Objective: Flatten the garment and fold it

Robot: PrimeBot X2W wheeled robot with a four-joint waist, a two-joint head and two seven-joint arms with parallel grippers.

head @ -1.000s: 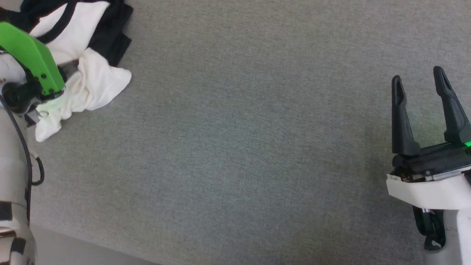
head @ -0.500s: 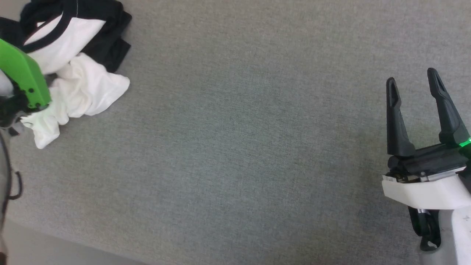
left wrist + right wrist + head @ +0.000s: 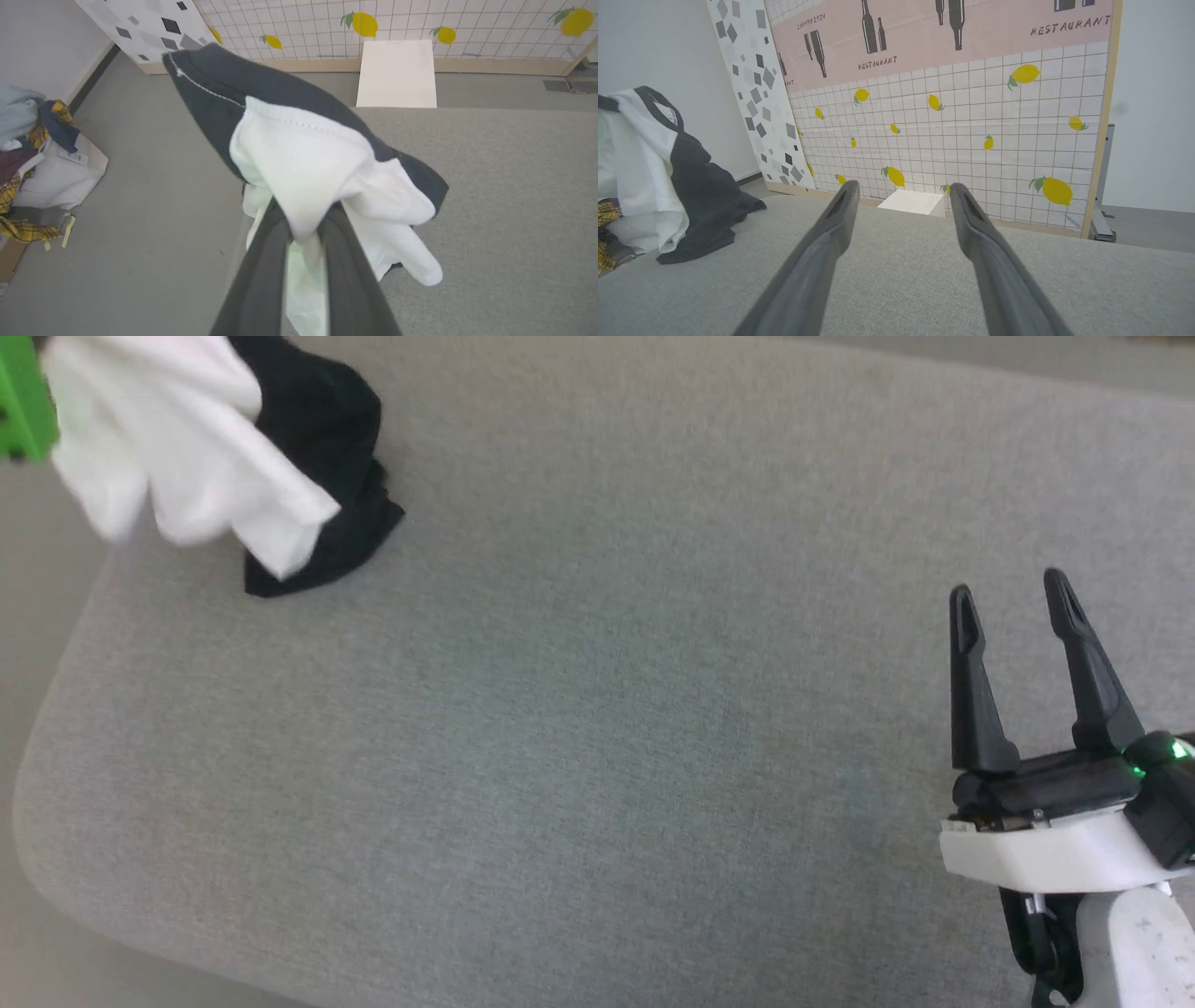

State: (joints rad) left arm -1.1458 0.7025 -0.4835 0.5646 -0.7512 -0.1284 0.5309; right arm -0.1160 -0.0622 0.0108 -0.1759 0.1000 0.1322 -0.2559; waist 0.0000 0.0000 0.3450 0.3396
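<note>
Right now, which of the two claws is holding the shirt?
The left gripper: its fingers are pinched shut on the white cloth of the garment. The right gripper stands open and empty over the grey surface.

Right gripper (image 3: 1008,585): two long tapered matte-black fingers on black base block; small green light (image 3: 1137,770) glowing at block's side; silver screw heads on front edge. White rounded wrist shell (image 3: 1046,854) below, black cable loop (image 3: 1036,943) under it, pale forearm. Left gripper (image 3: 303,219): dark grey fingers; bright green cover (image 3: 19,401) on arm

Left gripper (image 3: 306,219) has its fingers pinched together; right gripper (image 3: 1007,583) has them spread wide.
</note>
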